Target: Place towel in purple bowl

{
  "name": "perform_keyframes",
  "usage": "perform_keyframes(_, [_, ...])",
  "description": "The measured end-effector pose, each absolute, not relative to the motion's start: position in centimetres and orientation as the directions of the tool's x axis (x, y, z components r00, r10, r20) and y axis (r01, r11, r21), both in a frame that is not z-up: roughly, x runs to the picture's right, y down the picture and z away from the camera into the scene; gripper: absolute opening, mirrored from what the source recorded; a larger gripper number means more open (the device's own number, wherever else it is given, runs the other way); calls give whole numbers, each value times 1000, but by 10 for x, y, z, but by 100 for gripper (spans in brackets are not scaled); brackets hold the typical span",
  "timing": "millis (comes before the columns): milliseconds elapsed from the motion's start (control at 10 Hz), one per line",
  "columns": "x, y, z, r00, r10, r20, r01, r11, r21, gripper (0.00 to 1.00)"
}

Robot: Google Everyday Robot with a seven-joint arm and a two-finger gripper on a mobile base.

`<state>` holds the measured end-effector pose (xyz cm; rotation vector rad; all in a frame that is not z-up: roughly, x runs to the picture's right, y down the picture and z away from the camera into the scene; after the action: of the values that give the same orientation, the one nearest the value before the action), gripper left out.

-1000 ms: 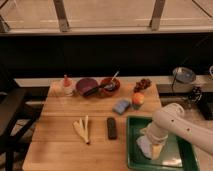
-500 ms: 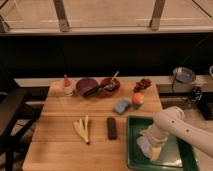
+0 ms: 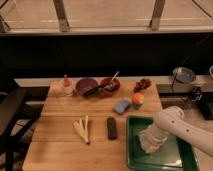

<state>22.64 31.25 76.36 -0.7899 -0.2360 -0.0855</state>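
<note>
The towel, a pale crumpled cloth, lies in the green tray at the table's front right. My white arm reaches in from the right, and my gripper is pressed down onto the towel, hiding most of it. The purple bowl stands at the back of the table, left of centre and well away from the gripper.
A reddish-brown bowl with a utensil sits right of the purple bowl. A small bottle, grapes, an orange fruit, a blue folded pad, a dark bar and yellow strips lie on the wooden table.
The gripper stays low on the towel in the tray. The arm has hardly shifted, and nothing else on the table has moved.
</note>
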Motion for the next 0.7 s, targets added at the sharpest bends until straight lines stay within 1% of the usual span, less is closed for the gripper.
perform_keyframes(200, [227, 315, 760, 970, 15, 242, 164, 694, -701, 5])
perform_keyframes(300, [228, 315, 760, 971, 10, 240, 166, 696, -698, 0])
perform_keyframes(500, [228, 311, 759, 970, 4, 242, 170, 699, -694, 0])
perform_keyframes(700, [236, 285, 748, 971, -12, 238, 170, 734, -657, 0])
